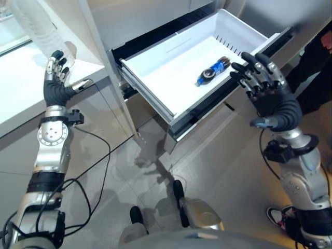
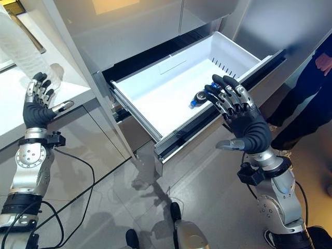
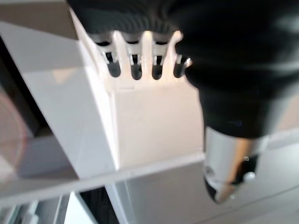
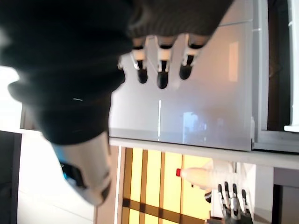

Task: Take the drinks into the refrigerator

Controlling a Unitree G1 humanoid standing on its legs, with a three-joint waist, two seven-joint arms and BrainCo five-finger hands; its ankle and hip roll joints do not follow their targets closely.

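Dark plastic drink bottle with a blue label (image 1: 213, 71) is lying on its side in the white pulled-out refrigerator drawer (image 1: 155, 67), near its right front edge, white floor bare around it. Right hand (image 1: 265, 91) is hovering open-fingered at that edge, holding nothing; left hand (image 1: 56, 78) is raised with straight fingers beside the white counter (image 1: 21, 93).

Left hand (image 1: 56, 78) and right hand (image 1: 264, 83): silver fingers with dark tips, each finger segmented by dark bands. Dark ribbed covers wrap the back of each hand and the wrist; each thumb is silver. The forearms are silver-grey, with round plates ringed by small screws, black clamp blocks below the wrists and black bands lower down.
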